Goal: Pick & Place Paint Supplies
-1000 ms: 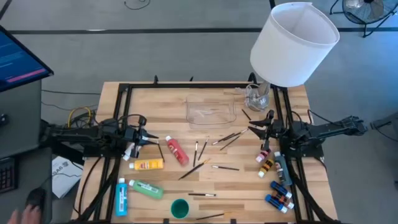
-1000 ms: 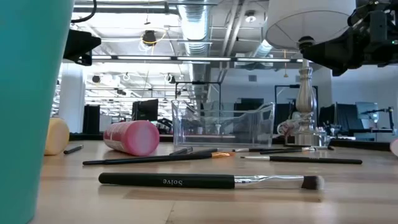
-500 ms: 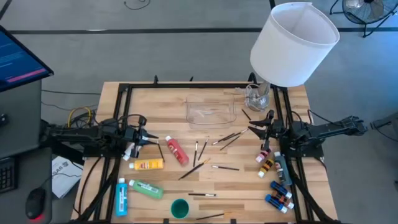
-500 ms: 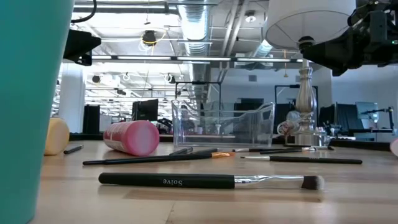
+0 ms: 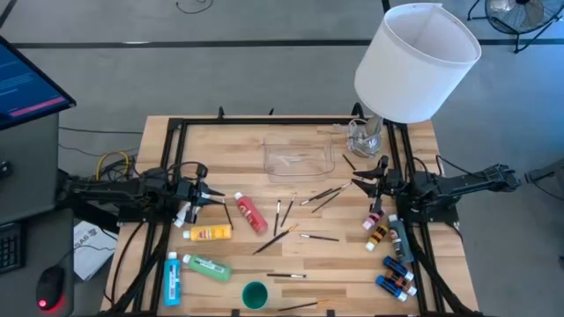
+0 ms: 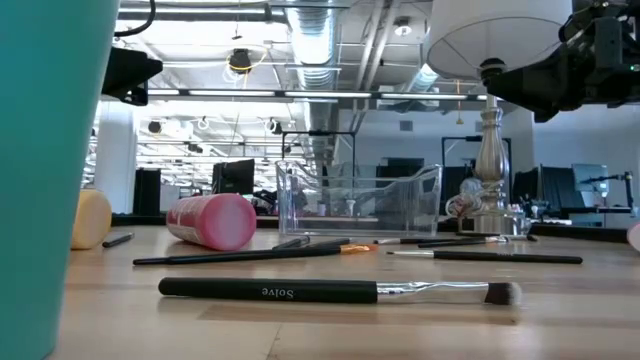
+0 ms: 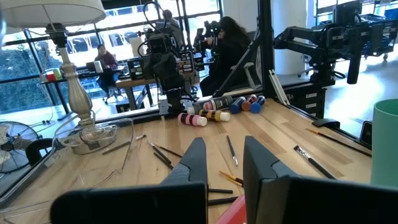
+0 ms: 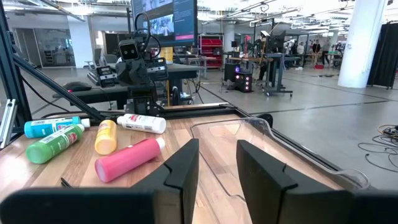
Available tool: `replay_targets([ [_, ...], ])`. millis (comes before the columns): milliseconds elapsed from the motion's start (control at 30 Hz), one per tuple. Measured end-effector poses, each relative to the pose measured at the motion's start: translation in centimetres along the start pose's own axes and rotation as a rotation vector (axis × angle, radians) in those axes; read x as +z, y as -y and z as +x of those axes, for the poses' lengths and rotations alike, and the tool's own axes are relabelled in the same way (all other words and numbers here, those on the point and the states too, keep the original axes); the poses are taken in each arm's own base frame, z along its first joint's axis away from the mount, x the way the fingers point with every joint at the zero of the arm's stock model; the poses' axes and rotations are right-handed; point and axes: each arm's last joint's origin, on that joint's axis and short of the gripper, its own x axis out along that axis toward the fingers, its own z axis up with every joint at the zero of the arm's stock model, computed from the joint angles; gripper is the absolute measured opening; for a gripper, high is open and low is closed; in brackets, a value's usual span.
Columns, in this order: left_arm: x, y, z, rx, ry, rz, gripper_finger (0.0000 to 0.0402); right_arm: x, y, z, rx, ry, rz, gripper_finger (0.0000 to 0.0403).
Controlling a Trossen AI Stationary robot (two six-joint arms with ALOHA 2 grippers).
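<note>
Paint supplies lie flat on the wooden table. On its left side are a pink-red bottle (image 5: 250,214), a yellow one (image 5: 210,233), a green one (image 5: 208,267) and a blue one (image 5: 172,278). Thin dark-handled brushes (image 5: 322,195) are scattered in the middle, and tiny coloured bottles (image 5: 395,273) lie along the right side. My left gripper (image 5: 210,189) hovers level at the left edge, open, with nothing between its fingers (image 7: 194,155). My right gripper (image 5: 366,176) hovers level at the right edge, also open and with nothing in it (image 8: 217,149).
A clear plastic tray (image 5: 300,158) stands at the far middle. A lamp with a big white shade (image 5: 416,62) stands on its base at the far right corner. A teal cup (image 5: 255,295) stands at the near edge. A black frame borders the table.
Neither arm has moved, and nothing on the table has shifted. A person's hand at a mouse beside the table's near left corner has gone out of view.
</note>
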Motion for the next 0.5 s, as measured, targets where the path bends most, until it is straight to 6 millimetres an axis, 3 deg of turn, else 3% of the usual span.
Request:
replay_targets([
  [367, 0.0, 0.0, 0.0, 0.000, 0.003, 0.001, 0.0008, 0.0, 0.0, 0.0, 0.000, 0.000, 0.000, 0.0102],
  [500, 1.1, -0.2, -0.1, 0.031, 0.109, 0.015, 0.0008, 0.0, 0.0, 0.0, 0.000, 0.000, 0.000, 0.0102],
])
